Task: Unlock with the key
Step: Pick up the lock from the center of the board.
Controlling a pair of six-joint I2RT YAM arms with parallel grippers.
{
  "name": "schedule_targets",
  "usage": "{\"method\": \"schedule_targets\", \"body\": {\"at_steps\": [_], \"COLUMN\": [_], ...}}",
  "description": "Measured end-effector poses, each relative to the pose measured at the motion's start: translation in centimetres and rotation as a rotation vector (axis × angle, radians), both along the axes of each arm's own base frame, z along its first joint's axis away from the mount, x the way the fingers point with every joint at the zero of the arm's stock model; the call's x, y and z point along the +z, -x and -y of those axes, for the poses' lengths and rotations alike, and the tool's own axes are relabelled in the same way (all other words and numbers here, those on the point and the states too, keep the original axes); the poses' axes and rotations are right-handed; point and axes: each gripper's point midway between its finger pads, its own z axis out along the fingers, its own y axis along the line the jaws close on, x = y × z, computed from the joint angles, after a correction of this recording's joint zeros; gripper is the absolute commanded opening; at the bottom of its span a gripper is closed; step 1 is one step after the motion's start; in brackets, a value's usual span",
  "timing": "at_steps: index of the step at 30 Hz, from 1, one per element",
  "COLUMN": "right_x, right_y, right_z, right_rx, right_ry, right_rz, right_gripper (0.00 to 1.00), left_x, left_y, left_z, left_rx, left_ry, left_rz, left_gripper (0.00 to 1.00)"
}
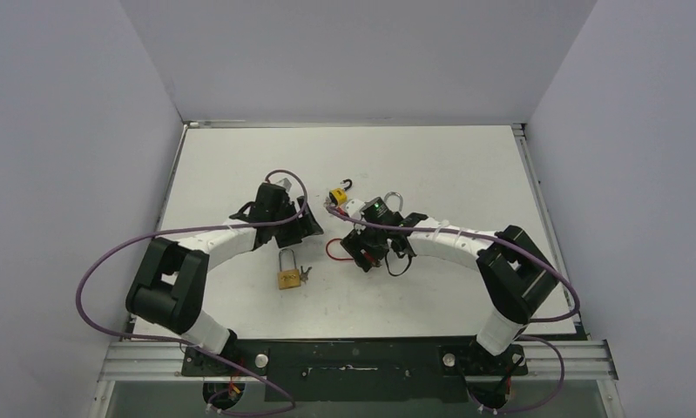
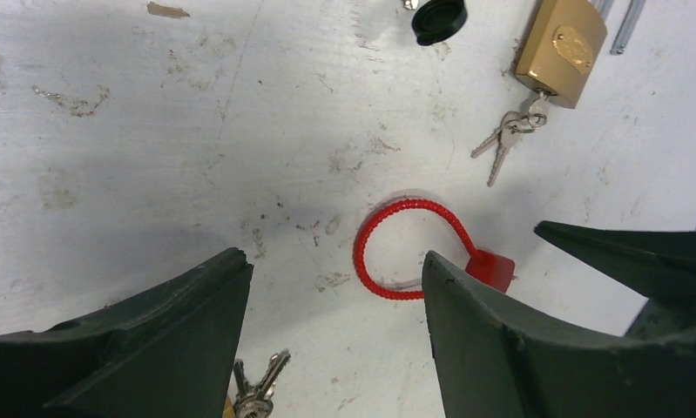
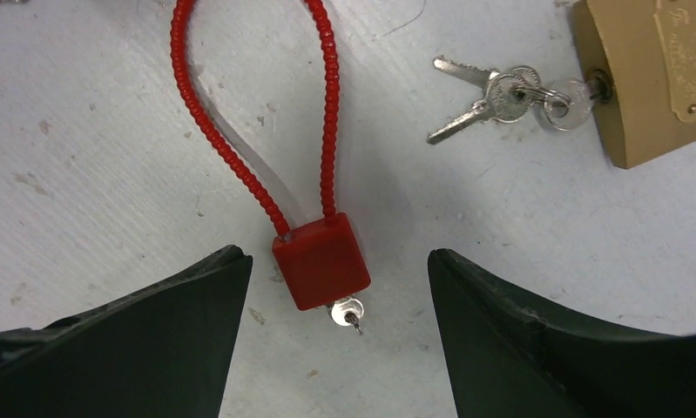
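A red cable lock (image 3: 320, 261) lies flat on the white table, its beaded loop (image 3: 327, 113) reaching away from me. A small silver key (image 3: 348, 312) sticks out of the bottom of its body. My right gripper (image 3: 335, 257) stands open above the lock, the body and the key lying between its fingertips, untouched. My left gripper (image 2: 334, 261) is open too, with nothing in it; the red cable lock (image 2: 396, 248) lies just beyond its tips. In the top view both grippers, left (image 1: 309, 228) and right (image 1: 354, 252), flank the red loop (image 1: 333, 251).
A brass padlock (image 1: 287, 279) with a key bunch (image 1: 304, 274) lies near the front. Another brass padlock (image 2: 560, 50) with keys (image 2: 503, 139) and a black cap (image 2: 438, 19) lie beyond the left gripper. A yellow item with a black hook (image 1: 337, 192) sits behind.
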Motion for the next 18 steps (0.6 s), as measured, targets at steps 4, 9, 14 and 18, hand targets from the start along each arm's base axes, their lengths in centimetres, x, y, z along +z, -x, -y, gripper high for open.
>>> {"method": "schedule_targets", "body": {"at_steps": [4, 9, 14, 18], "right_x": [-1.1, -1.7, -2.4, -2.3], "right_y": [0.5, 1.5, 1.5, 1.5], "right_z": [0.2, 0.6, 0.2, -0.2], "right_rx": [0.060, 0.111, 0.138, 0.144], "right_ry": [0.055, 0.091, 0.116, 0.124], "right_rz": [-0.031, -0.061, -0.079, -0.061], "right_gripper": [0.72, 0.57, 0.46, 0.40], "left_x": [1.8, 4.1, 4.4, 3.8], "left_y": [0.3, 0.8, 2.2, 3.9], "left_z": [-0.4, -1.2, -1.9, -2.3], "left_rx": [0.008, 0.030, 0.061, 0.090], "left_ry": [0.002, 0.019, 0.041, 0.071], "left_rz": [0.032, 0.081, 0.072, 0.036], "left_gripper": [0.70, 0.69, 0.69, 0.69]}}
